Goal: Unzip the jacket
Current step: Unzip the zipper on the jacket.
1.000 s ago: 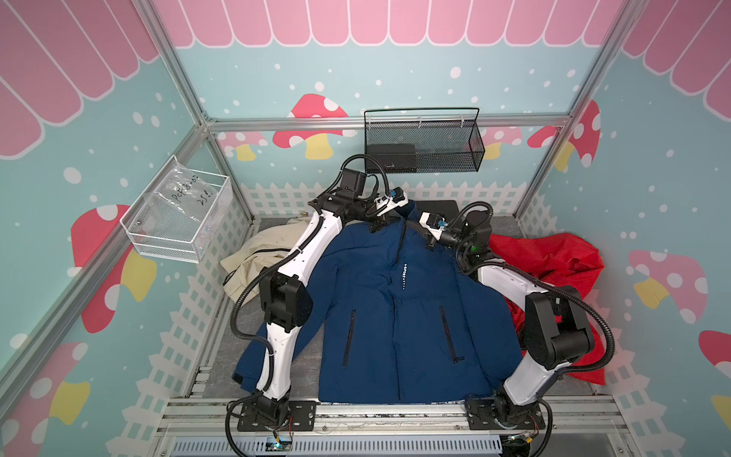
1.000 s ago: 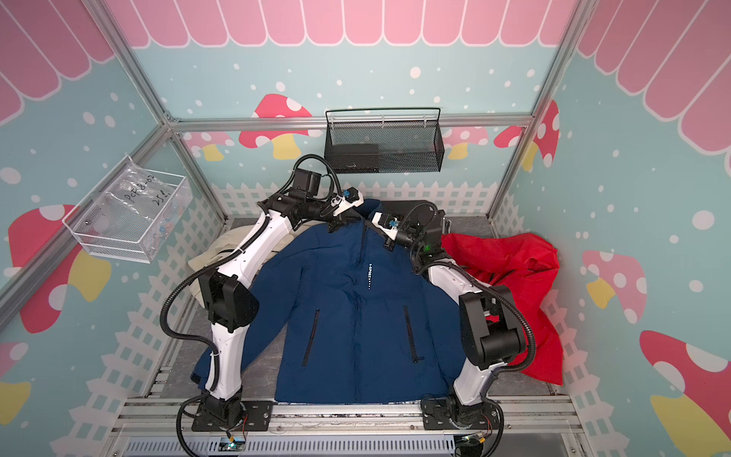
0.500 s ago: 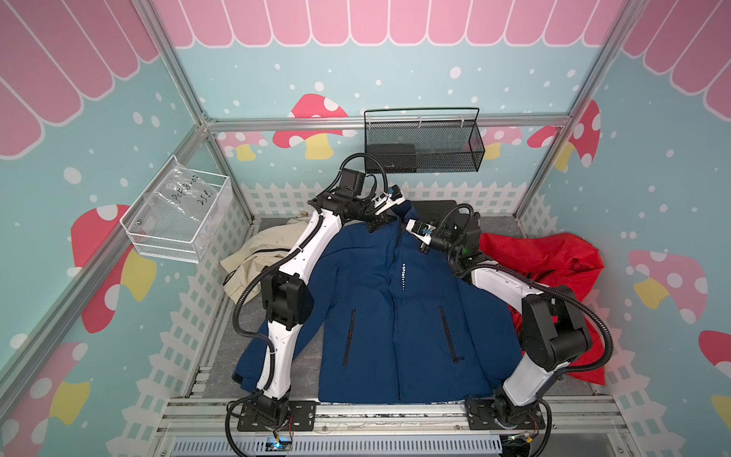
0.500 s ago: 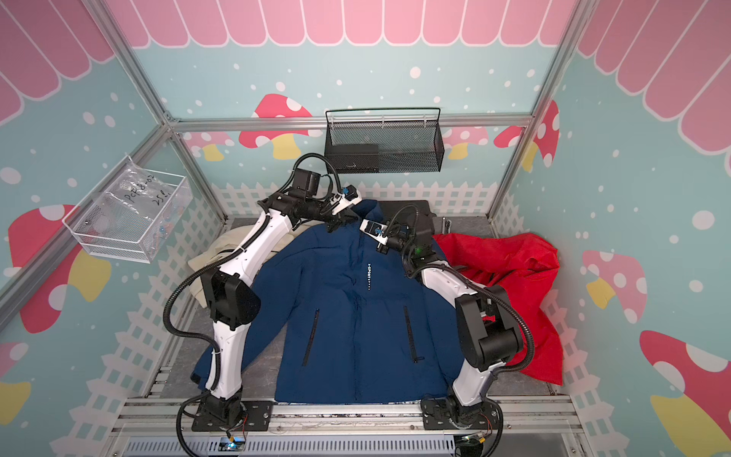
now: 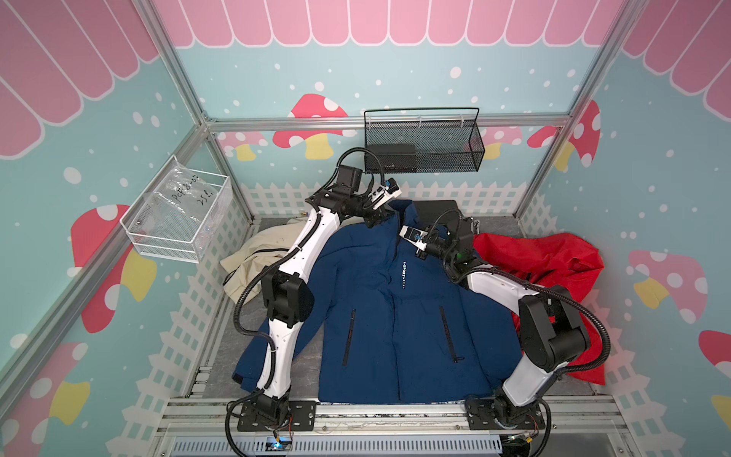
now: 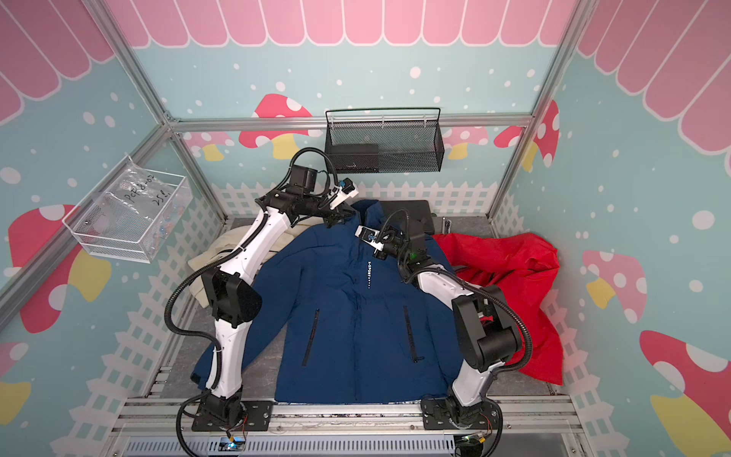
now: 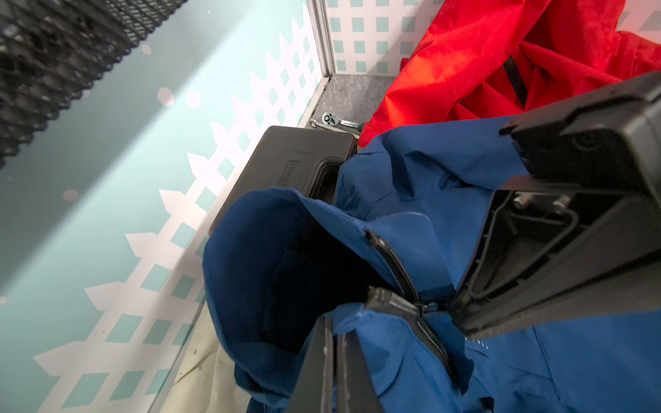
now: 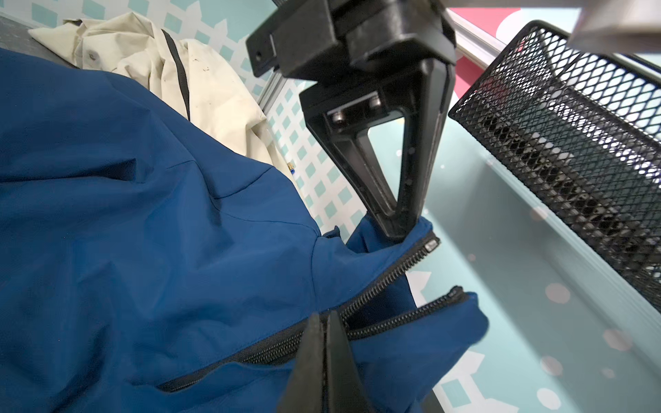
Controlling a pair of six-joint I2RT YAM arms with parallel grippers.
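Observation:
A navy blue jacket [image 5: 395, 316] [image 6: 348, 316] lies front up on the table in both top views, collar at the back. My left gripper [image 5: 374, 220] [image 7: 334, 321] is shut on the collar's edge beside the zipper, holding it up. My right gripper [image 5: 411, 249] [image 8: 324, 316] is shut at the point where the black zipper teeth [image 8: 393, 282] meet, on the zipper pull. The pull itself is hidden between the pads. Above that point the two rows of teeth stand parted for a short stretch at the collar. Below it the zipper [image 5: 393, 316] runs closed to the hem.
A red jacket [image 5: 546, 269] is heaped at the right and a beige garment [image 5: 257, 261] at the left. A black case [image 5: 439, 207] and a ratchet wrench [image 7: 336, 119] lie behind the collar. A black mesh basket [image 5: 423, 146] and a white wire basket [image 5: 178, 221] hang on the walls.
My right gripper, staying shut, has moved down and slightly toward the front along the collar's zipper. The left gripper has kept its hold in place.

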